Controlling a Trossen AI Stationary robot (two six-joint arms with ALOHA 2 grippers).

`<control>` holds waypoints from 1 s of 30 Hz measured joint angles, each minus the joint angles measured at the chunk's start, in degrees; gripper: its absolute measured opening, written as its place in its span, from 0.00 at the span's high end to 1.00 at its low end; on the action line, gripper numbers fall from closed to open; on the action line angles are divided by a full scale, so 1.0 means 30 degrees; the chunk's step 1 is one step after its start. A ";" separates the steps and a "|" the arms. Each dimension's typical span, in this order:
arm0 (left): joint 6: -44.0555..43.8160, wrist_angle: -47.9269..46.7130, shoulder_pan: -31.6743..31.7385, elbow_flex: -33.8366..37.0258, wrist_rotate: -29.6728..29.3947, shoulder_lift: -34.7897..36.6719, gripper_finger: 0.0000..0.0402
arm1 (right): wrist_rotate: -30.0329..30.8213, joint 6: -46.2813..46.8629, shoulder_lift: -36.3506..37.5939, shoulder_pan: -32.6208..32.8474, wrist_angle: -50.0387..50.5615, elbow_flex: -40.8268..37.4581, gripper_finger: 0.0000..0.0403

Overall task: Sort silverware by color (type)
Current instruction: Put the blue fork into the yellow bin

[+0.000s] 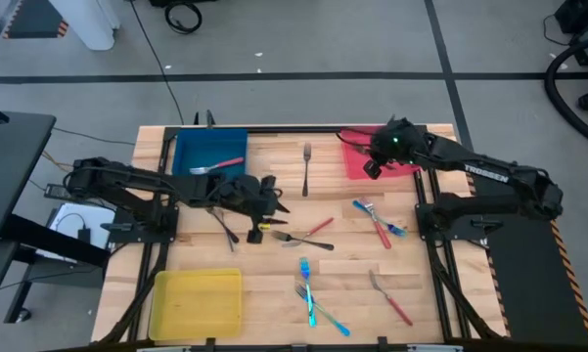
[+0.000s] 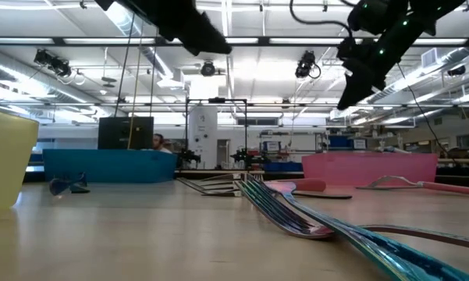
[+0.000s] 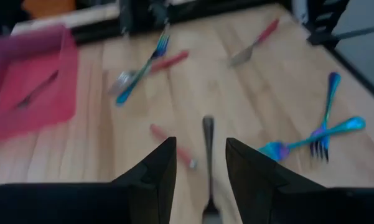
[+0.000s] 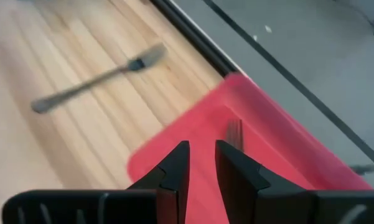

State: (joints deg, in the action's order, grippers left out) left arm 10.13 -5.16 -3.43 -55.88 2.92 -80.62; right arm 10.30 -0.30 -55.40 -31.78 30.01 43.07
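Right gripper (image 1: 374, 167) hovers over the red tray (image 1: 357, 161) at table's one o'clock, fingers narrowly parted, empty; both wrist views show a fork (image 4: 234, 132) inside. Left gripper (image 1: 271, 196) at centre, moderately open above a grey fork (image 3: 208, 162). Silverware (image 1: 318, 293) scatters toward five o'clock.

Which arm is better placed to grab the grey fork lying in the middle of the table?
Left. Its tool hovers open right beside the grey fork, which shows between its fingers in the left wrist view. The right tool is over the red tray.

Bare wood between yellow tray (image 1: 198, 303) and cyan forks (image 1: 311, 293), grey fork (image 1: 306, 166) lying apart
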 joint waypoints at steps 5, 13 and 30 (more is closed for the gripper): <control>0.0065 0.1378 -0.0736 0.0000 0.0000 -0.1375 0.60 | -0.0005 0.0719 0.0592 0.0775 0.0157 0.0000 0.79; 0.3355 0.2632 -0.2339 -0.0295 0.0028 -0.2896 0.57 | -0.0009 0.2555 0.0463 0.1891 0.0179 0.0000 0.78; 0.8218 -0.3275 -0.3881 -0.5325 0.2127 -0.6897 0.57 | -0.0333 0.5595 0.0396 0.2242 -0.0274 0.0000 0.78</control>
State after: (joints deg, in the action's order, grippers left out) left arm 34.78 -14.99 -15.07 -71.85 9.30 -101.31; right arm 9.30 16.48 -54.22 -25.06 29.19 43.07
